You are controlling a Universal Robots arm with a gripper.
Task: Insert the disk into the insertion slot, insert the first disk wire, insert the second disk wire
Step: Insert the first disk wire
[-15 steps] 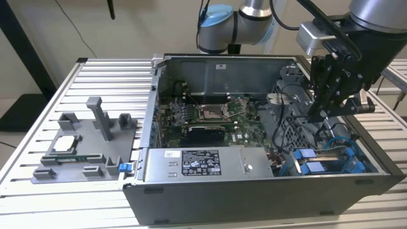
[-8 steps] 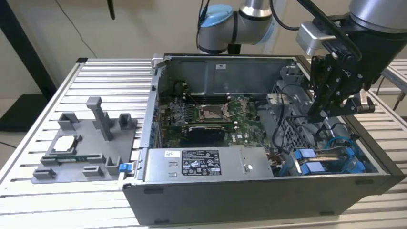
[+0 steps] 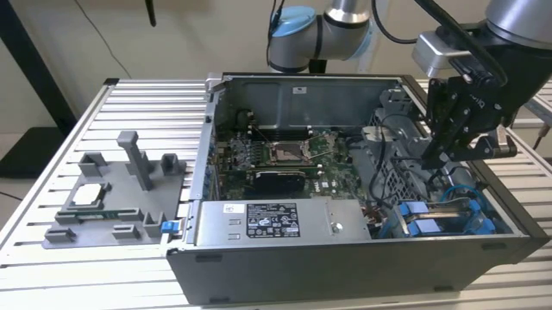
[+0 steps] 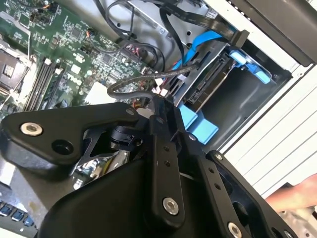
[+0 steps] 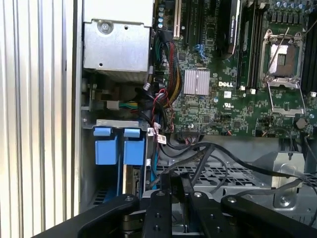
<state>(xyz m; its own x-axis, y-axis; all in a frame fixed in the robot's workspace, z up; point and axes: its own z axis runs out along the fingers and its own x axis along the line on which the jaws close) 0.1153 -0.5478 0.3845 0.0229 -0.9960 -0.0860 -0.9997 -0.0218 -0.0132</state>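
Note:
The disk point(image 4: 205, 89) sits in its bay at the corner of the open computer case, clipped in a bright blue carrier point(image 5: 133, 148); its blue tabs point(image 3: 420, 217) show in the exterior view. My black gripper point(image 3: 440, 158) hangs just above the drive cage beside the bay. In both wrist views its fingers point(image 4: 163, 148) stand close together, and a thin black disk wire point(image 4: 143, 80) loops out from the gripper's point(image 4: 157, 105) tips toward the disk. The same wire point(image 5: 198, 148) arcs over the cage ahead of the gripper point(image 5: 176, 182). Blue cables point(image 4: 198, 42) run near the disk's end.
The grey labelled power-supply box point(image 3: 276, 223) fills the case's front. The green motherboard point(image 5: 237, 94) lies behind with cable bundles. A grey fixture point(image 3: 112, 206) with parts stands on the slatted table point(image 3: 147, 97) at the exterior view's left. A person's hand point(image 4: 297, 196) shows outside the case.

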